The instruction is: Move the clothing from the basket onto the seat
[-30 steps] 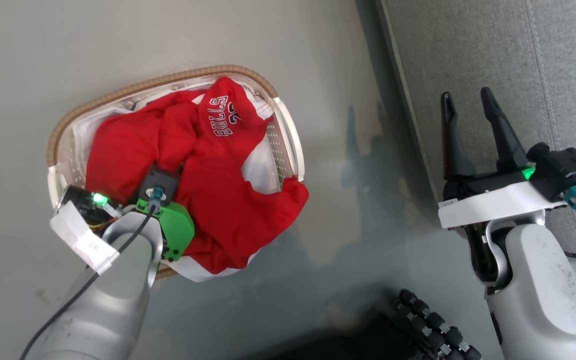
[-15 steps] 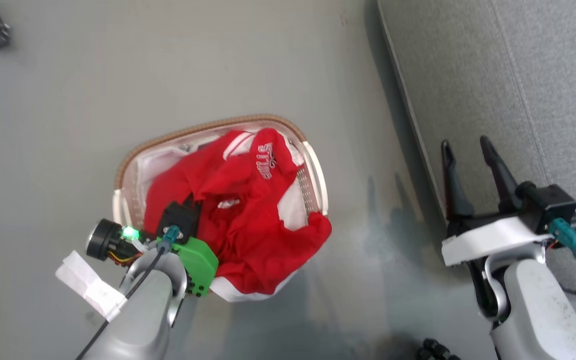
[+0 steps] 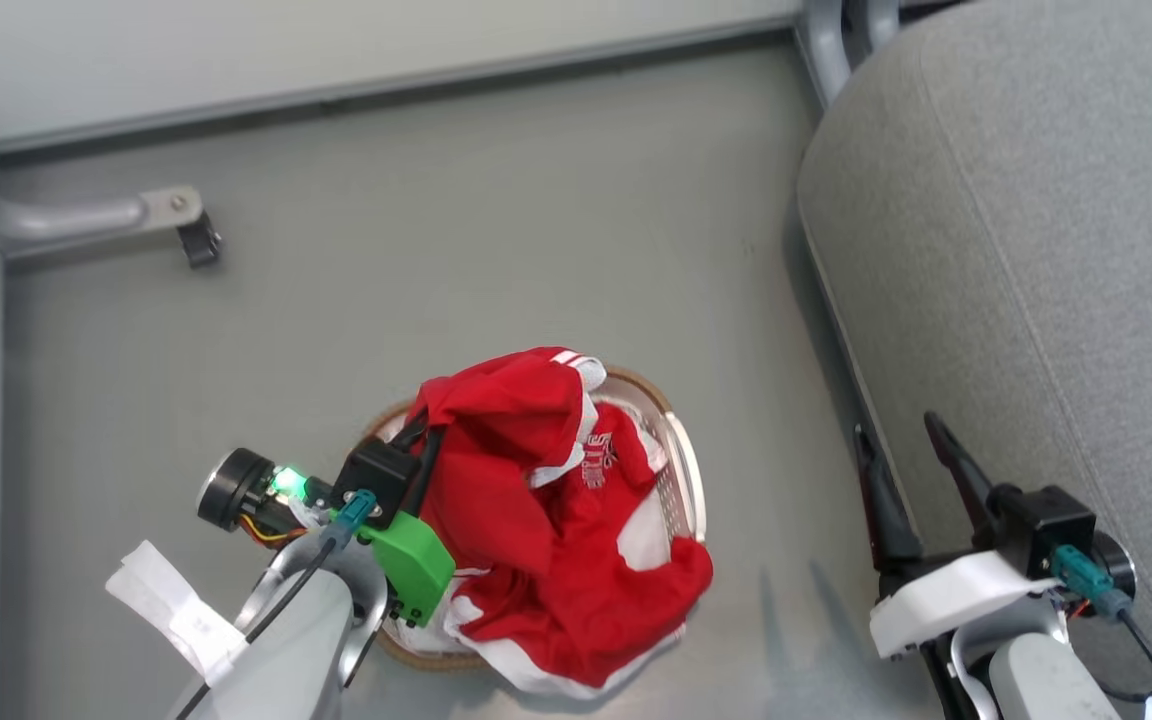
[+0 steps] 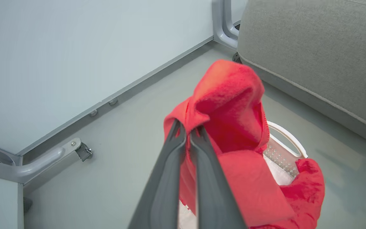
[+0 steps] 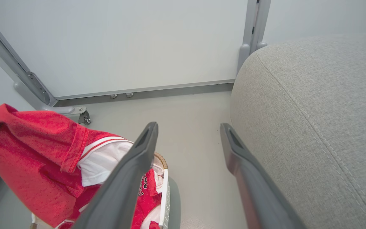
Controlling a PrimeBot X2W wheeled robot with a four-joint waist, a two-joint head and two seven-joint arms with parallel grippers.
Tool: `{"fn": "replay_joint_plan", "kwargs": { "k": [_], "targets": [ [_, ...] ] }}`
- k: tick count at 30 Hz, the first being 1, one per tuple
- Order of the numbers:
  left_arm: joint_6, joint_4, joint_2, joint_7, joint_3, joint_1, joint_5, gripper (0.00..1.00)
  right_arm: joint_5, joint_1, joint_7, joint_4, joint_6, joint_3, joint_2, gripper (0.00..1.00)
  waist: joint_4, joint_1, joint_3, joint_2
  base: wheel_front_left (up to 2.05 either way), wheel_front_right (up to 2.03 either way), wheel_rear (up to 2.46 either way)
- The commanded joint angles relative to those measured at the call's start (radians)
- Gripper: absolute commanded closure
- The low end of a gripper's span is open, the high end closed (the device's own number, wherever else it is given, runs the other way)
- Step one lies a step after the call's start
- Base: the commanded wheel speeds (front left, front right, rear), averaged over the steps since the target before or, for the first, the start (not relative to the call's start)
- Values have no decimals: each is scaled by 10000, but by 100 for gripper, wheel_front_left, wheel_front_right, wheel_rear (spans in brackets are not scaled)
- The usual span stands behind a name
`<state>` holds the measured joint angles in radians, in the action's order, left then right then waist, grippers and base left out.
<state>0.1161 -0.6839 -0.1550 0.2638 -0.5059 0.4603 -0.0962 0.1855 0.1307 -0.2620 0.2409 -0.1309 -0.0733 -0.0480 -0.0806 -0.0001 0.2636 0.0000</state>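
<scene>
Left end effector [image 4: 188, 127]: fingers were pressed together on a fold of the striped garment [image 3: 506, 430], holding it up above the basket [image 3: 688, 480].
Right end effector [image 3: 896, 428]: fingers stood spread apart with nothing between them, over the floor [image 3: 436, 250] just beside the edge of the seat [image 3: 1036, 250].
Striped garment: red cloth with white stripe trim and a white panel; its top was bunched at the left fingertips, and its lower part hung down into the basket.
Lettered garment [image 3: 596, 465]: red cloth with white lettering, lying in the basket partly under the striped garment.
Draped fold [image 3: 626, 600]: red with a white edge, hanging over the basket rim nearest the robot; which garment it belonged to could not be told.
Basket: white and perforated with a brown woven rim, standing on the floor between the two arms, apart from the seat.
Seat: a light-grey upholstered cushion with a stitched seam, to the robot's right; no clothing lay on it.
Frame leg [image 3: 198, 240]: grey metal with a small caster, on the floor near the wall panel [image 3: 336, 40].
</scene>
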Motion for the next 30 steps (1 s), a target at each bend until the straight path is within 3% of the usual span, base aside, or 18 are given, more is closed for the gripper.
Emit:
{"fn": "replay_joint_plan", "kwargs": {
  "k": [1,11,20,30],
  "targets": [
    [62,185,-124,12,-113,30,0,100,-56,-260,-46,63,3,-21,-45,0,478,1,-1259,0,0,0,0],
    [147,2035,-861,-798,-1204,1230,-691,100,-178,-848,-46,118,3,-144,-42,0,494,1,-2196,0,0,0,0],
    [143,3303,-1437,-1804,-1957,2932,-1603,100,-578,-474,-47,80,3,-887,-42,0,407,1,-2555,0,0,0,0],
    [145,3578,-1407,-2048,-2072,3812,-2002,100,-897,436,-46,101,3,-1831,-42,0,325,1,-2591,0,0,0,0]
  ]
}}
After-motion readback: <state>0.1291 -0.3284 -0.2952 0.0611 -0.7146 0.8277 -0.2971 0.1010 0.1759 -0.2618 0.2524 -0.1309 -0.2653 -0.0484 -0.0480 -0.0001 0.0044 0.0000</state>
